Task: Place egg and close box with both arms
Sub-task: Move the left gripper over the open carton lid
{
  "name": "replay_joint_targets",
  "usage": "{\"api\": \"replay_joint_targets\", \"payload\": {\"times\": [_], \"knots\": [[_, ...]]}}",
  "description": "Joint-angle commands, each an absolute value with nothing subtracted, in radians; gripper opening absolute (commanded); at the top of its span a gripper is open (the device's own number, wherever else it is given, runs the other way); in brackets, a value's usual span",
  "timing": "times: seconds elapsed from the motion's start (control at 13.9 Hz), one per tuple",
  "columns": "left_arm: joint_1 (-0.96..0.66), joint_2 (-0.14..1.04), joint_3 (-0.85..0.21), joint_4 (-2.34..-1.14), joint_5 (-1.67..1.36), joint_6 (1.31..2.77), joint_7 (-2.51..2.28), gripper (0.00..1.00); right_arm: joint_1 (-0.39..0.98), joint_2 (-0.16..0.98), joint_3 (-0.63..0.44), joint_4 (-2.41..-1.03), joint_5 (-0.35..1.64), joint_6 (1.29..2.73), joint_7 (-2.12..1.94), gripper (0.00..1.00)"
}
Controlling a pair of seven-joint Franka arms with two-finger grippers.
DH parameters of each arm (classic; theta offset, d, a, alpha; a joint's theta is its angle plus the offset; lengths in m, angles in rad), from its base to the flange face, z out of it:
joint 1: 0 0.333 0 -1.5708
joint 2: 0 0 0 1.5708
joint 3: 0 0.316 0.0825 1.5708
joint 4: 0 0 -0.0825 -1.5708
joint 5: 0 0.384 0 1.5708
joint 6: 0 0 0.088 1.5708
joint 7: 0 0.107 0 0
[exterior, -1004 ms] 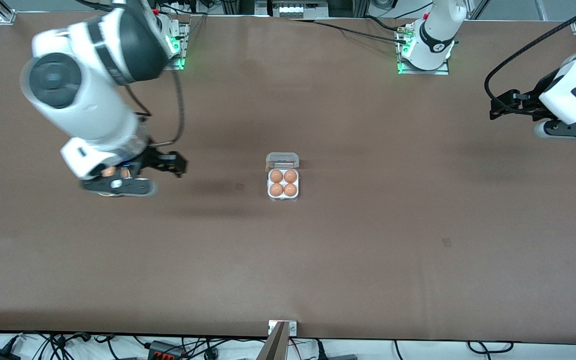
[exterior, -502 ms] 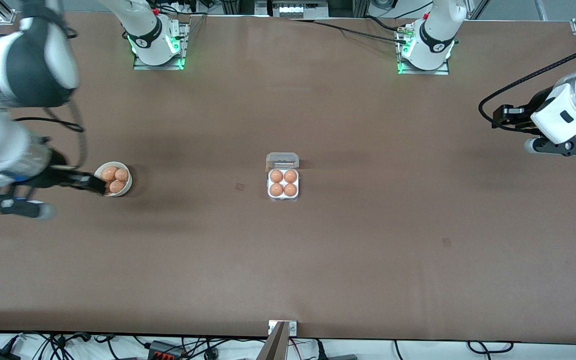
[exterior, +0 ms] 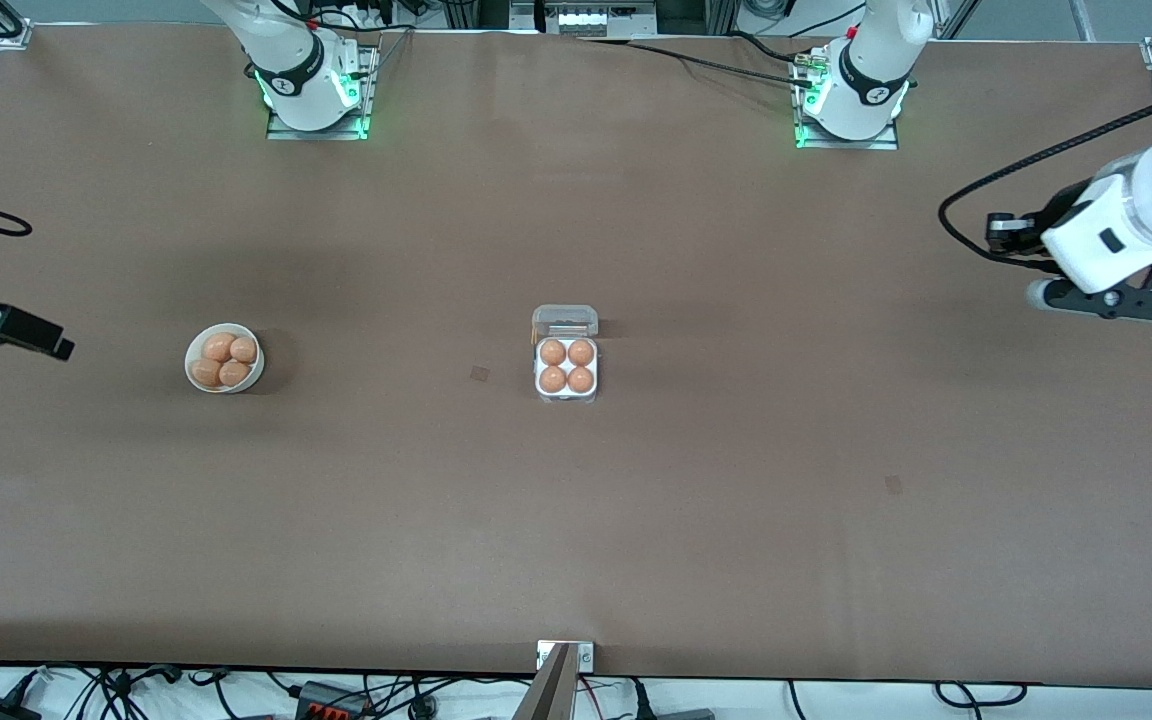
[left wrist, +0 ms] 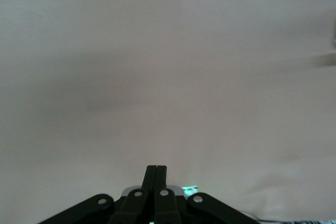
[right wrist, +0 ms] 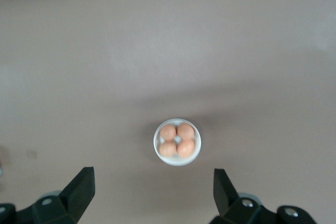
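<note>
Small clear-plastic box (exterior: 566, 355), lid up, four brown eggs (exterior: 567, 366) inside, mid brown table (exterior: 736, 500). Round white bowl of eggs (exterior: 224, 358) toward right arm's end. Right gripper (right wrist: 152, 190) jaws wide, empty, above bowl. Left gripper (left wrist: 156, 170) jaws pressed together, empty, over bare table at left arm's end.

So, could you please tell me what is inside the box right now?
The box holds four brown eggs, one in each cell of its white tray. Its clear lid stands open, so nothing covers them; the cells under the eggs are hidden.
</note>
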State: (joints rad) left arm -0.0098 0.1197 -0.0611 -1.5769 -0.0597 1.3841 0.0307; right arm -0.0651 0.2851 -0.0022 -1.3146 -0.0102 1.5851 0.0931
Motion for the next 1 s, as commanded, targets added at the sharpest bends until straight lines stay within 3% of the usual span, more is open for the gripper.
{"api": "replay_joint_targets", "payload": {"times": [0.0,0.22,0.5,0.72,0.93], "knots": [[-0.031,0.13,-0.133,-1.626,-0.127,1.429,-0.093,0.01,-0.017,0.241,-0.055,-1.342,-0.051,1.552,0.075,1.0],[-0.032,0.133,-0.268,-1.696,-0.127,1.528,-0.193,0.01,-0.014,0.224,-0.055,-1.354,-0.051,1.549,0.026,1.0],[-0.038,0.156,-0.492,-1.793,-0.118,1.71,-0.4,0.01,-0.015,0.074,-0.057,-1.579,-0.052,1.63,0.018,1.0],[-0.083,0.19,-0.54,-1.862,-0.117,1.848,-0.457,0.01,-0.014,-0.014,-0.055,-1.715,-0.054,1.695,0.018,1.0],[-0.188,0.242,-0.538,-1.919,-0.107,2.033,-0.581,0.01,-0.012,-0.023,-0.052,-1.727,-0.052,1.694,0.018,1.0]]}}
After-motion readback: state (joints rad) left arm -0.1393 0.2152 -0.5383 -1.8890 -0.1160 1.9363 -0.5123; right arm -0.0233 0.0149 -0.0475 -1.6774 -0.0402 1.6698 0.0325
